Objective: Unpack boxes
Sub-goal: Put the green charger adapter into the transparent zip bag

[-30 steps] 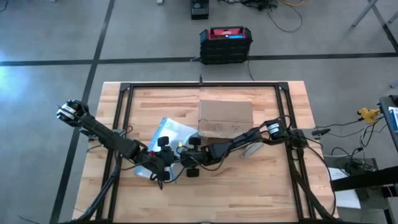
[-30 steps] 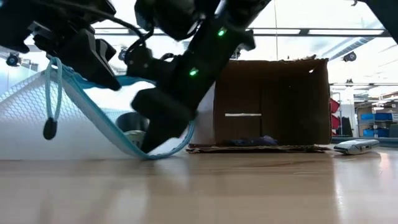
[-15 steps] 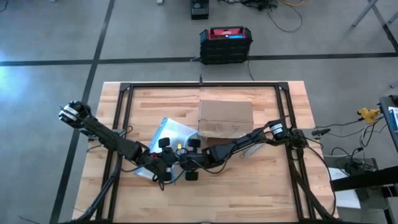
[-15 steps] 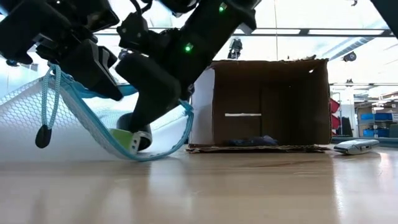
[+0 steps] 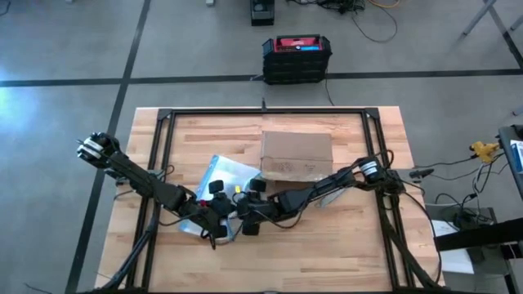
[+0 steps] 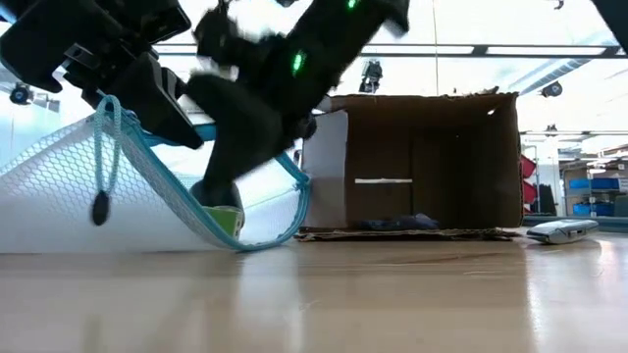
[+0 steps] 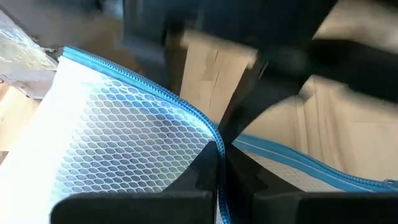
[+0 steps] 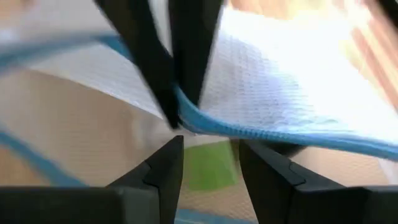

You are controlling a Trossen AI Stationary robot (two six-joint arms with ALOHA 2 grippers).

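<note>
Mesh pouch point(image 6: 59, 196), corrugated cardboard box point(image 6: 427, 162)

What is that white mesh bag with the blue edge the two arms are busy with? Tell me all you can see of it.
The pouch is a flat bag of white, honeycomb-patterned mesh, edged with a light-blue zipper, from which a cord with a dark toggle dangles. It lies to the left of the cardboard box, its mouth lifted open. The left gripper is shut on the upper zipper edge. The right gripper reaches into the mouth with its fingers apart, over a green item inside.
</note>
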